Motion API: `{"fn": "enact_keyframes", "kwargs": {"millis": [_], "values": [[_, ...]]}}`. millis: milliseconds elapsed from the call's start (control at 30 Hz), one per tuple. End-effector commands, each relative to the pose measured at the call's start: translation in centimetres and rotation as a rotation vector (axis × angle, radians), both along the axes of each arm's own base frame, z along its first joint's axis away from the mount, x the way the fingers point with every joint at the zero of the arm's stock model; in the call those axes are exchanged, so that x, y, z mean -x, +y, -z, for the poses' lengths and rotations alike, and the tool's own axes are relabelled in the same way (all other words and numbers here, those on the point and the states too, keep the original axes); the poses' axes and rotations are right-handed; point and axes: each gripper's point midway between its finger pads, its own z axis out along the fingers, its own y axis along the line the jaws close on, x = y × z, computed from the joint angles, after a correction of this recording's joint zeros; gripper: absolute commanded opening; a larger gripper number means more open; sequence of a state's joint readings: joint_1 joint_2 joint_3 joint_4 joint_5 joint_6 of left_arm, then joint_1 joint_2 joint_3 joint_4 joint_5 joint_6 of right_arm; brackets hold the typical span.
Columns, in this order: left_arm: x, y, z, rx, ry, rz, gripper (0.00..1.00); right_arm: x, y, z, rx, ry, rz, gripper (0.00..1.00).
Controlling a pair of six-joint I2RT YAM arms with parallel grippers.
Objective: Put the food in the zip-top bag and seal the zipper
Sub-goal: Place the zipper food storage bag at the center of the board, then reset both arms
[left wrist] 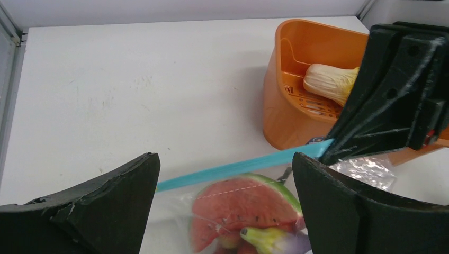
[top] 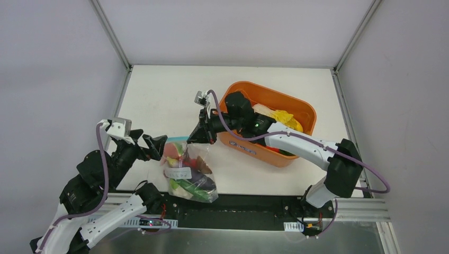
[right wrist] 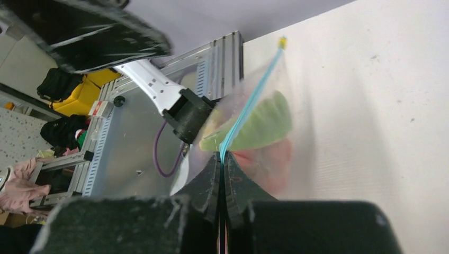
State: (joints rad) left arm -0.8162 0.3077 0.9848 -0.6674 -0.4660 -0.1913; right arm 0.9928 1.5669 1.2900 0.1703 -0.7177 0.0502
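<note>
The zip-top bag (top: 189,172) hangs near the table's front edge, holding a watermelon slice (left wrist: 238,203), a yellow piece, a purple eggplant and other food. Its blue zipper (left wrist: 238,166) runs along the far mouth edge. My right gripper (right wrist: 221,156) is shut on the zipper's right end (top: 195,138) and holds that corner up. My left gripper (left wrist: 224,159) stands wide open at the bag's left side (top: 158,148). Its fingers straddle the mouth without touching it. The zipper (right wrist: 249,103) shows as one thin line beyond the right jaws.
An orange tub (top: 275,93) stands behind and to the right of the bag, under my right arm. More toy food (top: 280,115) lies in it, including a pale cabbage piece (left wrist: 331,82). White table stretches to the back and left. A metal rail runs along the near edge.
</note>
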Motion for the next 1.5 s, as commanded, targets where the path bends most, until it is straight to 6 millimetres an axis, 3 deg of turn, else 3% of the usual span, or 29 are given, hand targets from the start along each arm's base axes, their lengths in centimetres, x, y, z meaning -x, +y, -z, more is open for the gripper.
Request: {"fn": "enact_keyframes", "kwargs": {"millis": [0,100,167,233,300,367,400,500,733,833,900,967,1067,1333,1467], "values": [[-0.1,-0.6,-1.4,0.033,-0.026,0.022,0.99,-4.5,1.0,-1.3,-0.043,-0.008,0.128,0.0],[-0.1,-0.9,-0.9,0.027,-0.009,0.031,0.99,-7.8,0.8,1.5,0.037,0.056,0.23,0.05],[-0.2,-1.2,-0.6,0.019,0.003,0.039,0.99,-9.9,0.5,3.2,0.101,0.101,0.3,0.16],[-0.4,-1.5,-0.3,0.005,0.017,0.043,0.99,-11.1,0.0,3.9,0.158,0.111,0.344,0.33],[-0.5,-1.6,-0.1,-0.004,0.025,0.043,0.99,-11.4,-0.6,3.0,0.16,0.074,0.36,0.44],[-0.6,-1.7,0.0,-0.009,0.028,0.043,0.99,-10.6,-1.3,1.5,0.143,0.047,0.345,0.56],[-0.7,-1.7,0.1,-0.01,0.028,0.04,0.99,-10.0,-1.7,0.8,0.132,0.036,0.329,0.67],[-0.8,-1.9,0.2,-0.013,0.028,0.041,0.99,-7.8,-3.3,0.0,0.136,0.04,0.291,0.72],[-1.3,-2.5,1.4,-0.032,0.061,0.04,0.99,0.6,-7.8,5.0,0.221,0.105,0.152,0.72],[-1.8,-2.8,2.2,-0.034,0.088,0.026,0.99,1.6,-9.5,7.7,0.297,0.101,0.199,0.73],[-2.0,-3.2,2.7,-0.036,0.11,0.027,0.99,0.5,-10.5,8.9,0.331,0.094,0.303,0.73],[-2.0,-3.7,3.3,-0.041,0.134,0.043,0.99,-1.9,-11.8,9.8,0.376,0.056,0.463,0.73],[-2.2,-4.1,4.1,-0.042,0.169,0.038,0.99,-4.6,-13.8,10.1,0.393,0.028,0.635,0.74],[-3.4,-3.0,5.9,-0.093,0.227,-0.073,0.99,-10.3,-17.1,10.1,0.392,0.057,0.813,0.76],[-4.2,-2.5,7.1,-0.114,0.287,-0.114,0.99,-11.1,-17.5,9.4,0.365,0.09,0.809,0.76]]}}
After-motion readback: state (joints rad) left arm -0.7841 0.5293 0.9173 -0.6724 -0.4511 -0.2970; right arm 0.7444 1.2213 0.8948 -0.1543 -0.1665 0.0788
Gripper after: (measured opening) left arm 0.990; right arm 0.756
